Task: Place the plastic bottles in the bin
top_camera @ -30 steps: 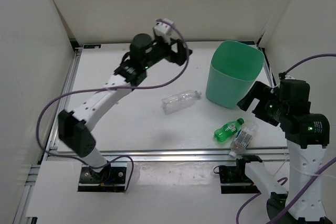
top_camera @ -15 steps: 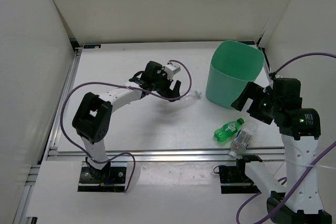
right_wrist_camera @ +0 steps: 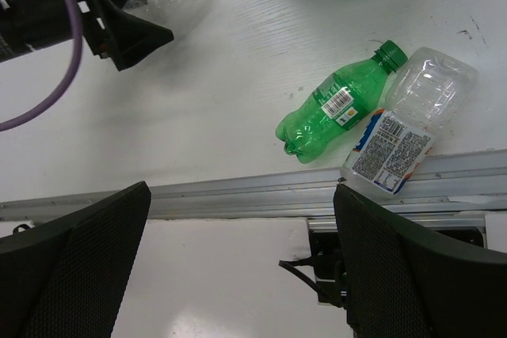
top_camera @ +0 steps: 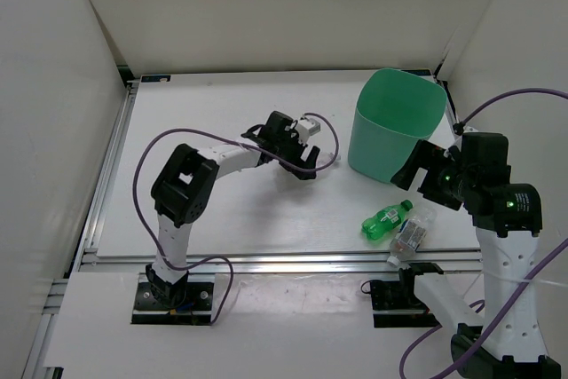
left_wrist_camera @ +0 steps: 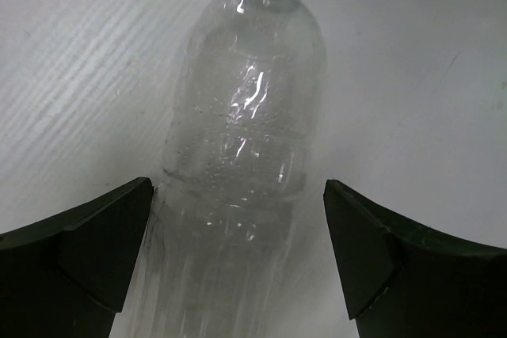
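Barcode sticker (right_wrist_camera: 338, 101) marks green bottle (right_wrist_camera: 309, 126); print on clear bottle (right_wrist_camera: 412, 120) unreadable.

Mint-green bin (top_camera: 397, 122) stands upright, tapering downward, at the back right. Plain clear bottle (left_wrist_camera: 238, 140) lies on its side, left of it. Green bottle (right_wrist_camera: 337, 104) and labelled clear bottle (right_wrist_camera: 404, 132) lie just beside each other in front of the bin.

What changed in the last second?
The left gripper swung down from the back of the table and now straddles the plain clear bottle, fingers open, not gripping yet. Green bottle, labelled bottle and bin stayed put.
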